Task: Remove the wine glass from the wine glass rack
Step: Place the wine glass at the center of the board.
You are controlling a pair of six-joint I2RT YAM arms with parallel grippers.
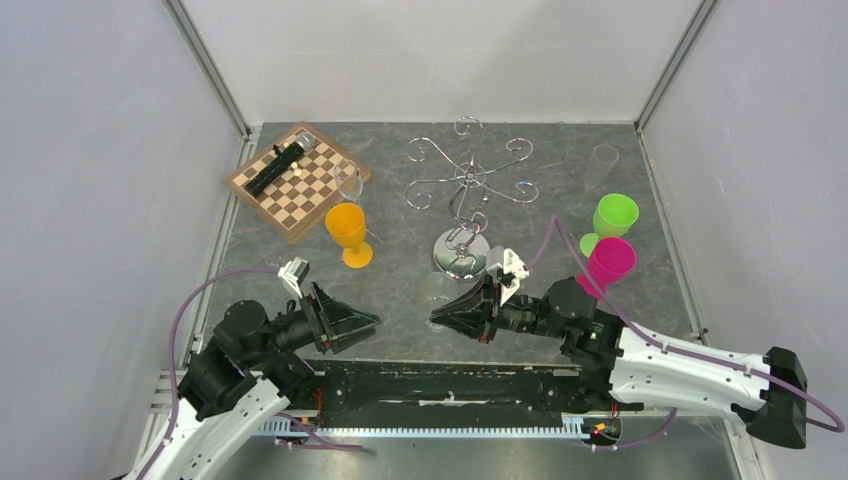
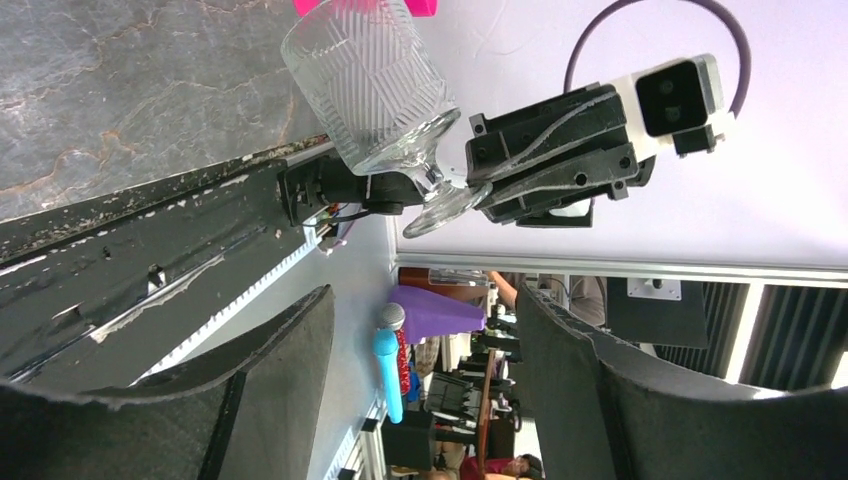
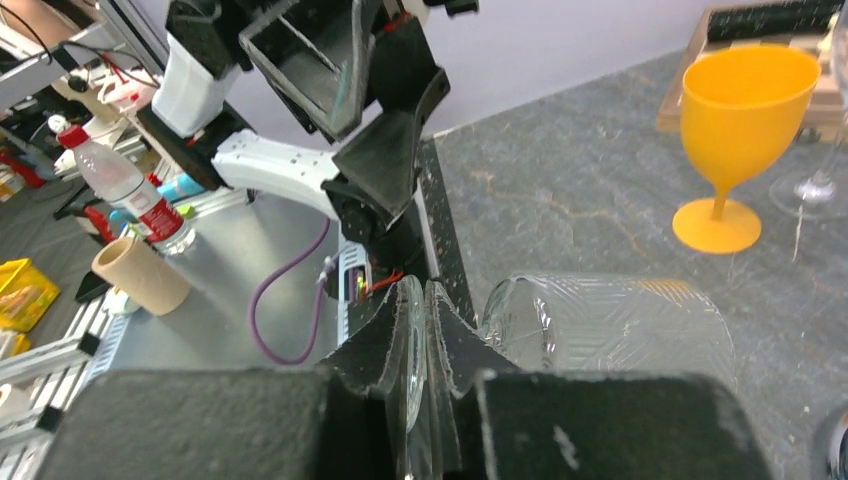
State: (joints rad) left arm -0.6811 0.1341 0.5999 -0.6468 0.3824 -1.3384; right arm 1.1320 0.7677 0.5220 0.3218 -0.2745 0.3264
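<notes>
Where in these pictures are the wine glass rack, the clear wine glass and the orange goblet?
wine glass rack (image 1: 460, 256): top external view, on its round chrome base.
clear wine glass (image 2: 368, 80): left wrist view, on its ribbed bowl.
orange goblet (image 3: 745, 105): right wrist view, on its bowl.

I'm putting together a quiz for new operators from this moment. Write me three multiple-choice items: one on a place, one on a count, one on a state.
1. Where does the orange goblet stand?
A) at the far right corner
B) beside the chessboard
C) on top of the chessboard

2. How many coloured goblets are there?
A) two
B) three
C) five

3. On the right gripper, the fingers are:
A) spread wide
B) shut, empty
C) shut on the clear wine glass, at its foot

Answers:
1 B, it stands just off the board's near corner.
2 B, the orange one, a green goblet and a pink goblet.
3 C, the right wrist view shows the foot pinched between them.
</notes>
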